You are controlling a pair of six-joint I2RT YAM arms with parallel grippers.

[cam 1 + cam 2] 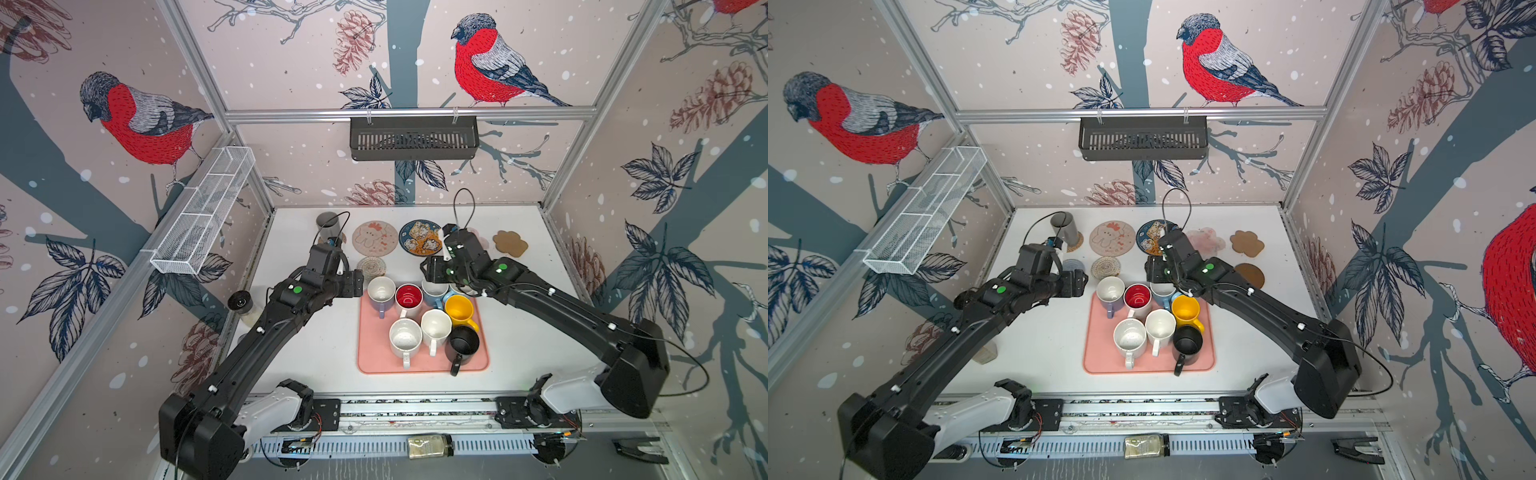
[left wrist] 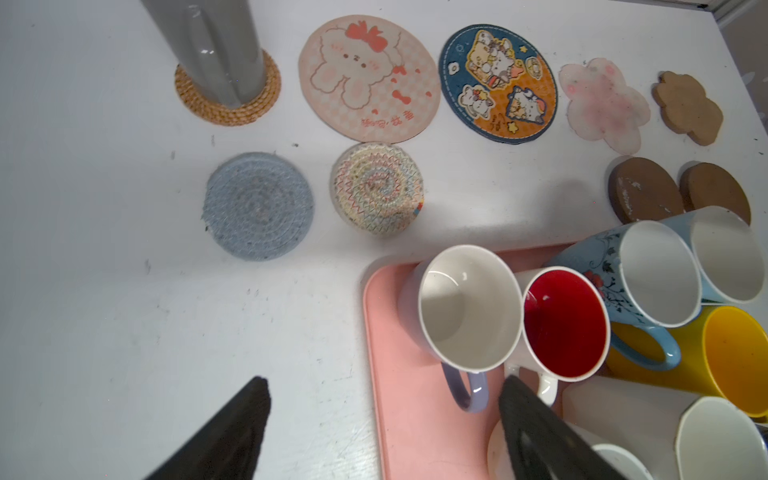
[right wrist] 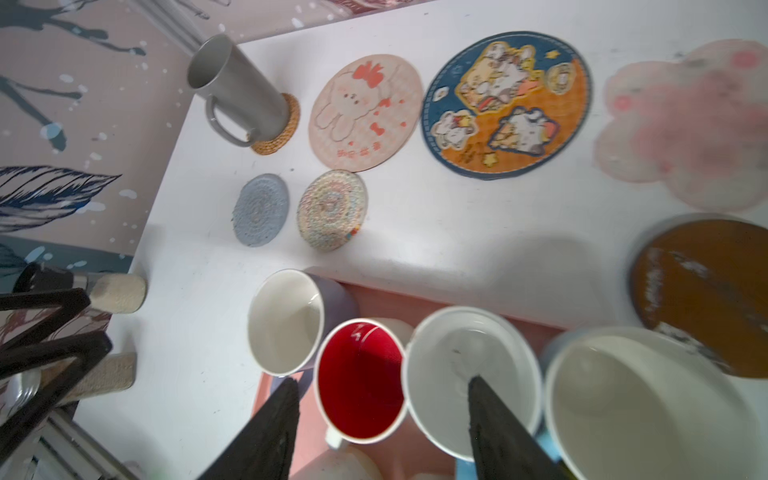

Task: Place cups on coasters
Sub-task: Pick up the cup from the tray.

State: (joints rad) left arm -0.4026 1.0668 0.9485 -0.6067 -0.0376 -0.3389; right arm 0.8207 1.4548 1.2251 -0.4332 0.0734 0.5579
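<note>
1. At the back left of the desk (image 1: 311,353), the grey mug (image 1: 328,224) stands on the woven straw coaster (image 2: 226,117), well apart from either claw.
2. The left claw (image 2: 384,380) hangs wide and empty at the left edge of the pink tray (image 2: 399,415), with the handle of the lavender mug (image 2: 465,307) just ahead of its fingers.
3. The right claw (image 3: 383,380), jaws apart and gripping nothing, hovers just right of the red-inside mug (image 3: 359,378), one finger above the mouth of the light blue mug (image 3: 457,345).
4. Eight bare coasters (image 2: 370,75) lie on the white desk behind the tray.
5. The bird-printed walls (image 1: 291,62) carry a black basket (image 1: 413,139) at the back and a white wire basket (image 1: 203,212) on the left.

White table (image 1: 311,353) — pink tray (image 1: 374,361) toward the front, coasters (image 1: 375,238) behind it.
</note>
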